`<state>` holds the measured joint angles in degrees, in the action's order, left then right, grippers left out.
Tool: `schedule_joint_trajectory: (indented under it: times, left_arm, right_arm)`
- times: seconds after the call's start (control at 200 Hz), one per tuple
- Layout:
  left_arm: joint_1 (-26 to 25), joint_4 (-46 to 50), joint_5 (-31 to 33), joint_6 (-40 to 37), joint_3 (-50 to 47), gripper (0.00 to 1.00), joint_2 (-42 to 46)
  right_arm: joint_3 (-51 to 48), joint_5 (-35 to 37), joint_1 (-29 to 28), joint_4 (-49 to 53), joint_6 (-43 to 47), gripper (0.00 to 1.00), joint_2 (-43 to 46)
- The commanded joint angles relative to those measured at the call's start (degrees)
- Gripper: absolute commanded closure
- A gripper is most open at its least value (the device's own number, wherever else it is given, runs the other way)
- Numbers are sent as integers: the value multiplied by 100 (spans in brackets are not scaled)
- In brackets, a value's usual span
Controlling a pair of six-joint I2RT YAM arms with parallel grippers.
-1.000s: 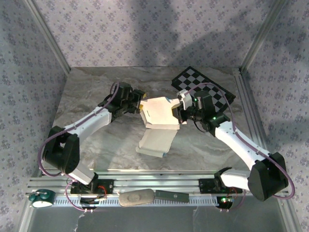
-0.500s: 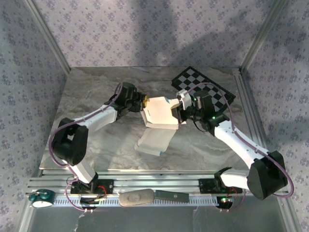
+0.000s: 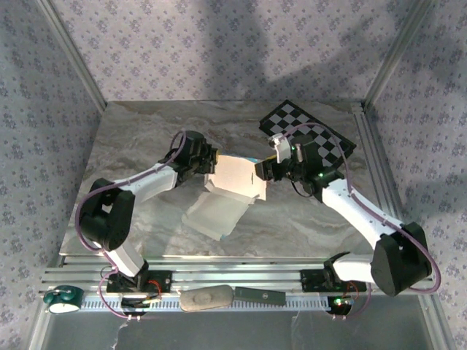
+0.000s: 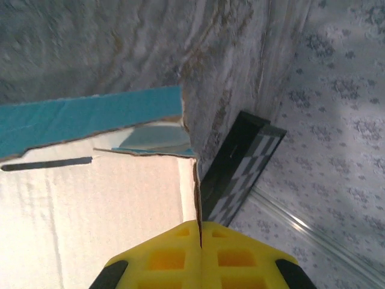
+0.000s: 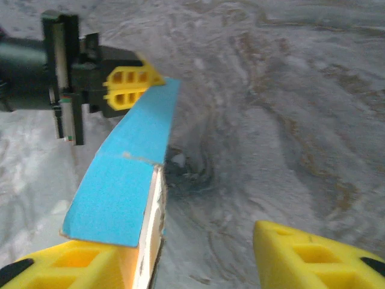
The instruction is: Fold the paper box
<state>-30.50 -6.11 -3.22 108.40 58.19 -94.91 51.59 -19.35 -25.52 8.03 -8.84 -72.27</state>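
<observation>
The paper box is a half-folded card sheet, white inside and turquoise outside, at the table's middle, with one flap lying towards me. My left gripper is shut on the box's far-left edge. In the left wrist view the yellow fingers pinch the thin card edge of the box at the gripper. My right gripper stands open at the box's right edge. In the right wrist view a turquoise panel of the box rests against the left finger of this gripper, whose right finger stands well apart.
A black-and-white checkerboard lies at the back right, behind my right arm, and also stands past the box as the checkerboard in the left wrist view. Metal rails run along the near edge. Patterned walls enclose the table.
My left gripper has shut on the box's edge. My right gripper has opened and let go. The box has dropped lower and swung left, its loose flap sliding left.
</observation>
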Motion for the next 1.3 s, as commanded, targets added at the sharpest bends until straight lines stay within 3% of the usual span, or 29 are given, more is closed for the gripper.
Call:
schedule_joint_trajectory:
  times: [0.0, 0.14, 0.275, 0.34, 0.42, 0.6, 0.775, 1.124, 1.294]
  left_arm:
    - [-141, 73, 551, -38, -37, 100, 245]
    - [-293, -44, 1077, -91, -150, 100, 239]
    - [-421, -551, 1463, -75, -460, 100, 199]
    - [-448, -794, 1610, -73, -631, 100, 223]
    - [-458, -1123, 1714, -97, -823, 100, 269]
    - [-501, -1548, 1964, -336, -1184, 100, 537]
    - [-508, -2157, 2057, -619, -1433, 100, 658]
    - [-501, -2869, 2002, -991, -1716, 100, 797]
    - [-504, -3125, 2003, -1023, -1824, 100, 782]
  right_arm:
    - [166, 700, 32, 431, -1181, 43, 627]
    - [-215, 1614, -341, 757, -3568, 45, 1756]
    - [-650, 2621, -1338, 567, -5928, 51, 2330]
    - [-485, 3180, -1880, 741, -6726, 53, 2153]
    - [-173, 3345, -2209, 862, -7407, 54, 1706]
    - [-123, 2766, -2445, 164, -8968, 53, 702]
    - [-31, 2668, -2547, -412, -9864, 51, -62]
    - [777, 2413, -1973, -921, -9807, 54, -1308]
    - [855, 2191, -1821, -1364, -9996, 62, -1776]
